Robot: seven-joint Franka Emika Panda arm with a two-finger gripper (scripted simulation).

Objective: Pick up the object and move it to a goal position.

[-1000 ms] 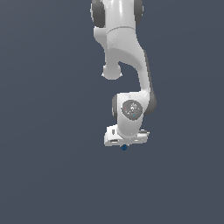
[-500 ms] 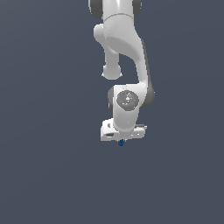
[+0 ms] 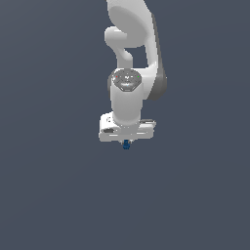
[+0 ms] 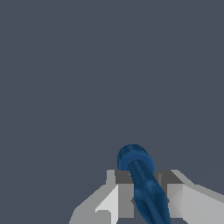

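While the white arm hangs over plain grey, the gripper (image 4: pixel 144 192) clamps the dark blue object (image 4: pixel 142 181) between its jaws (long axis running along them), rounded end poking out past the tips.

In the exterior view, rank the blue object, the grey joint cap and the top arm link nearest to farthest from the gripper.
1. blue object, held in the gripper.
2. grey joint cap, above it.
3. top arm link, highest in view.

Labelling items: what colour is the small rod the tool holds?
Dark blue rod, clearest in the wrist view.
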